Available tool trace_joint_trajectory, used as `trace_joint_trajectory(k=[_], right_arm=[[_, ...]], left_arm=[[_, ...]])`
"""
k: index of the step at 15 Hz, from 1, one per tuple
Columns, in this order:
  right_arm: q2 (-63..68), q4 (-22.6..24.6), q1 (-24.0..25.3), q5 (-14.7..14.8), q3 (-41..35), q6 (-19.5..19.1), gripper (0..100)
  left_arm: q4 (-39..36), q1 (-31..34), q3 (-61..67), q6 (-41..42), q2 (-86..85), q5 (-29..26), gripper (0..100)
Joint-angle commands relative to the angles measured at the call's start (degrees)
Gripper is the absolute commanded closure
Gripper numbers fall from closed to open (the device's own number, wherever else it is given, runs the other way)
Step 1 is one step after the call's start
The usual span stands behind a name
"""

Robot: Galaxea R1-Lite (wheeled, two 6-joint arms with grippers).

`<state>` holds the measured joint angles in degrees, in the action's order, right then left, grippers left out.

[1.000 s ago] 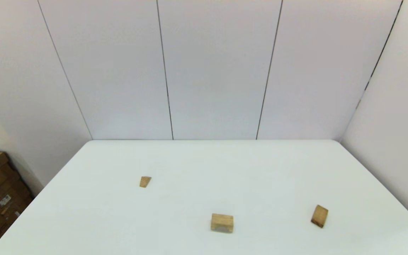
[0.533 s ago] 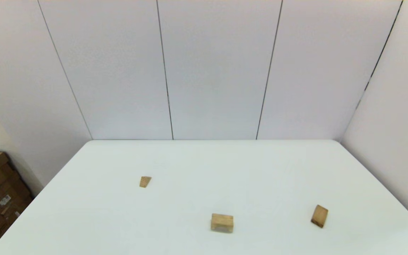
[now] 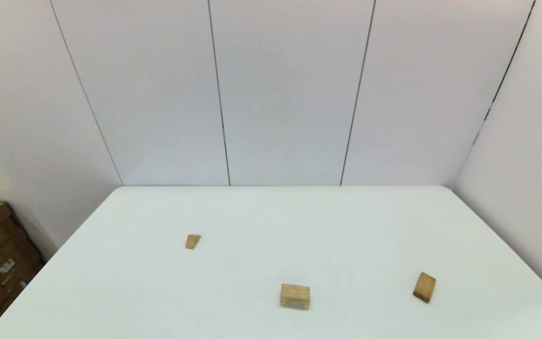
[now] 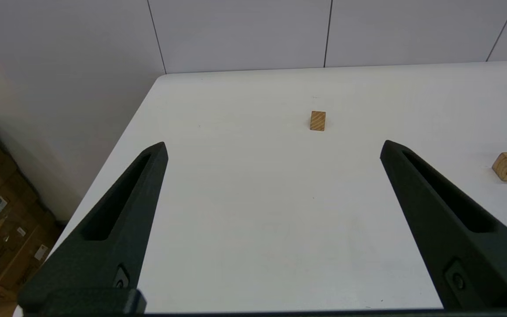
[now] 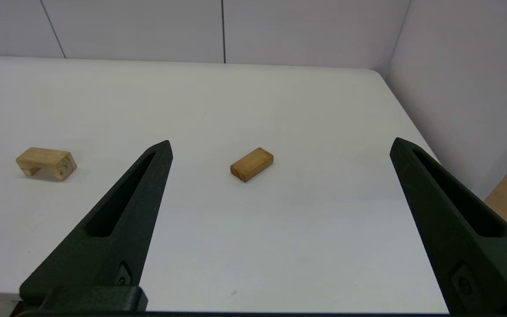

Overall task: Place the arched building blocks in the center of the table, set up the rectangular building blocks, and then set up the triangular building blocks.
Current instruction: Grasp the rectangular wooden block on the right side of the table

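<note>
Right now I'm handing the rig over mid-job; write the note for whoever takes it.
Left claw: open, empty, held back at the table's near edge, out of the head view.
Right claw: open, empty, likewise held back.
Arched block: near centre front, cut-out facing down.
Rectangular block: lying flat on the right side.
Triangular block: on the left side, farther back.
Done: nothing stacked; all three blocks sit apart.
Left: put the arched block in the table's centre, then set up the rectangular block, then the triangular one.

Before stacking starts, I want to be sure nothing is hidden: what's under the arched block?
The arched block stands on bare white table, cut-out facing down. Nothing shows in the gap's open end; deeper inside is hidden.
</note>
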<state>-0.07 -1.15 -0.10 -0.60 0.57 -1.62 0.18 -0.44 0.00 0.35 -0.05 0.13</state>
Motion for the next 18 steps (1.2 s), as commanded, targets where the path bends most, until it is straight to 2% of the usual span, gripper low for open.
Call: trace_joint_trajectory(k=[1, 14, 18], right_arm=[[-0.01, 0.0, 0.01, -0.02, -0.05, -0.05, 0], [0.34, -0.7, 0.01, -0.55, 0.22, -0.75, 0], [10.09, 0.09, 0.01, -0.37, 2.85, -0.22, 0]], left_arm=[[-0.01, 0.0, 0.0, 0.0, 0.05, 0.04, 0], [-0.01, 0.0, 0.0, 0.0, 0.05, 0.04, 0], [-0.01, 0.0, 0.0, 0.0, 0.05, 0.04, 0]])
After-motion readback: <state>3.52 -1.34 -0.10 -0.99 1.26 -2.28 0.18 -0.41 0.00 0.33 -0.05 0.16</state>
